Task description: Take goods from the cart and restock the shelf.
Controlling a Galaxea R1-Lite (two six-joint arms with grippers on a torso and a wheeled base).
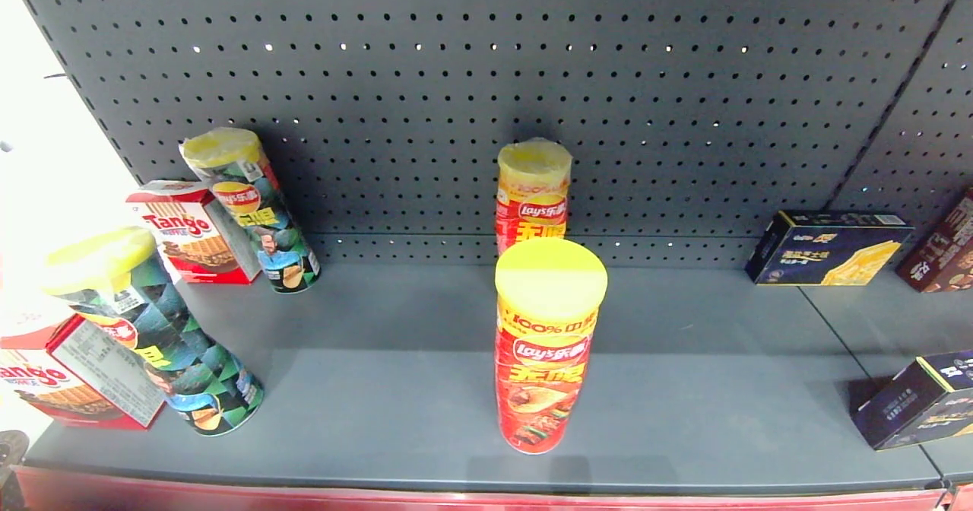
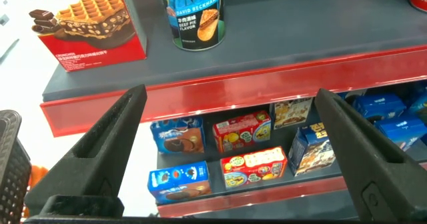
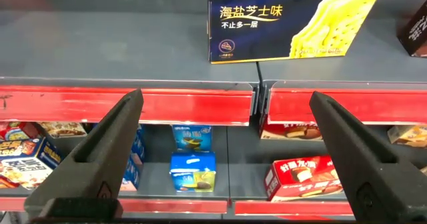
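- The head view shows a grey shelf (image 1: 395, 389) with a pegboard back.
- Two red cans with yellow lids stand upright at the centre of that frame. The front can (image 1: 543, 344) is near the shelf's edge and the back can (image 1: 532, 199) is against the pegboard, in line behind it.
- At the left of the frame stand two green cans, also yellow-lidded. The far green can (image 1: 258, 214) is beside a red wafer box (image 1: 194, 233). The near green can (image 1: 160, 336) is just beside a second wafer box (image 1: 64, 378) in the lower left corner.
- At the right are two dark boxes, the rear one (image 1: 828, 246) at the pegboard and the fore one (image 1: 923, 401) by the frame's edge. A brown box (image 1: 942, 245) is cut off in the right margin.
- The left wrist view adds what the head view lacks. The left gripper (image 2: 230, 97) has its jaws spread wide with nothing between them. It hangs in front of the shelf's red lip (image 2: 220, 91), below a waffle box (image 2: 87, 17) and a can's foot.
- That view also takes in a lower tier of small snack boxes (image 2: 240, 134) (blue, red and yellow packs).
- The right wrist view shows the right gripper (image 3: 223, 97), likewise wide and empty. It faces the red lip under a dark cracker box (image 3: 293, 21), with blue packs (image 3: 193, 171) and a red pack (image 3: 303, 177) on the tier beneath.
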